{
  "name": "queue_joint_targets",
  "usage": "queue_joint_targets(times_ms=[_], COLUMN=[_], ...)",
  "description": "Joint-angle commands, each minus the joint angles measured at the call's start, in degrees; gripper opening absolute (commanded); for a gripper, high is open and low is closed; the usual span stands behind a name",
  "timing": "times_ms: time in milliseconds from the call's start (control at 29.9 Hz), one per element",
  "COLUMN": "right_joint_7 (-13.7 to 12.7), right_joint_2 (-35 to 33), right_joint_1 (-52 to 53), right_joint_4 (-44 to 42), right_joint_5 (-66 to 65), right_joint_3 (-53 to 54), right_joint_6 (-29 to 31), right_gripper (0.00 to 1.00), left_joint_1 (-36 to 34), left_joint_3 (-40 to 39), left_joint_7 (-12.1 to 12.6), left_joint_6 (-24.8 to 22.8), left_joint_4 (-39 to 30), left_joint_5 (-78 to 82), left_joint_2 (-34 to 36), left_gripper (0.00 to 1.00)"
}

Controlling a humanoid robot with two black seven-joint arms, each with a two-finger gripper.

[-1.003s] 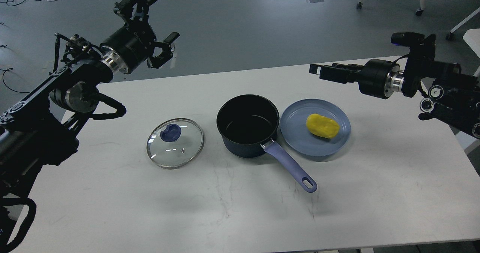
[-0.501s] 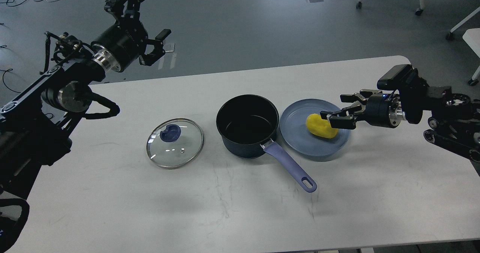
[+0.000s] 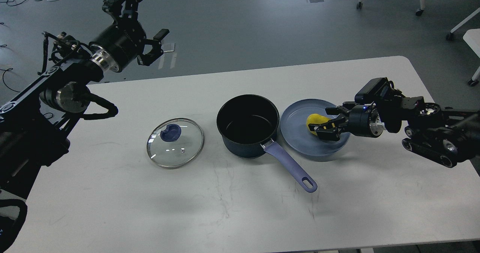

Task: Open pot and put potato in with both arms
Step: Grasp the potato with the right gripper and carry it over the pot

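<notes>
Right gripper reaches the potato on the plate; the pot stands open.

The white table [image 3: 240, 208] carries everything. The left arm [image 3: 56, 91] is raised over the table's far left corner, its left gripper [image 3: 140, 26] spread wide and empty, well apart from all objects. The right arm [image 3: 431, 129] lies low along the table's right side. The pot [image 3: 247, 125] sits mid-table, uncovered and empty, its lavender handle [image 3: 292, 166] pointing toward the near right. Its glass lid [image 3: 175, 143] lies flat to the left, apart from it. The blue-grey plate [image 3: 300, 140] touches the pot's right side. The right gripper [image 3: 324, 124] has its fingers around the potato [image 3: 314, 121] on the plate; whether they are clenched on it cannot be told.
</notes>
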Motion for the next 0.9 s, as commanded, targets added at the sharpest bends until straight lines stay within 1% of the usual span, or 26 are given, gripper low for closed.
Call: queue_joint_targets(times_ms=[0, 33, 67, 134, 201, 334, 468, 635, 735, 802, 869], right_joint_7=[1.8, 1.8, 1.8, 1.8, 1.8, 1.8, 1.8, 1.8, 1.8, 1.8, 1.8], right_joint_2=[1.33, 1.42, 1.51, 2.21, 2.22, 2.39, 1.34, 2.39, 5.46, 9.49, 11.52], right_joint_1=[0.28, 0.37, 0.37, 0.55, 1.16, 3.26, 7.74, 12.32, 13.02, 13.64, 13.29], right_joint_4=[-2.79, -3.15, -3.5, -4.56, -4.56, -3.69, -0.79, -0.34, -1.04, -1.31, -1.66], right_joint_5=[-0.12, -0.12, -0.12, -0.03, 0.05, 0.93, 1.72, 4.53, 5.06, 5.15, 5.24], right_joint_3=[-2.38, -2.48, -2.74, -2.83, -2.83, -2.3, -2.04, -2.04, -2.12, -2.65, -3.0], right_joint_6=[-0.08, -0.08, -0.08, -0.43, -1.39, -3.5, -4.64, -6.05, -6.05, -5.88, -5.44], right_gripper=[0.38, 0.28, 0.21, 0.11, 0.08, 0.05, 0.05, 0.05, 0.05, 0.05, 0.05], left_joint_1=[0.1, 0.1, 0.1, 0.1, 0.1, 0.01, -0.08, -0.26, -0.34, -0.34, -0.34], left_joint_3=[0.11, 0.2, 0.2, 0.29, 0.2, -0.07, -0.15, -0.07, -0.07, -0.15, -0.24], left_joint_7=[-0.25, -0.33, -0.51, -1.04, -1.04, -1.13, -1.13, -1.13, -1.13, -1.13, -1.13], left_joint_6=[0.0, 0.0, 0.0, -0.17, -0.52, -0.79, -0.79, -0.88, -0.88, -0.79, -0.79], left_joint_4=[0.0, 0.0, 0.0, 0.0, 0.0, 0.0, 0.0, 0.0, 0.0, 0.0, 0.0], left_joint_5=[1.78, 1.88, 1.96, 2.05, 2.05, 2.05, 2.05, 2.05, 1.96, 1.96, 1.96], left_joint_2=[0.05, 0.14, 0.14, 0.23, 0.23, 0.14, 0.32, 1.19, 1.11, 1.11, 1.11], left_gripper=[0.98, 0.98, 0.98, 0.98, 0.98, 0.98, 0.98, 0.98, 0.99, 0.98, 0.98])
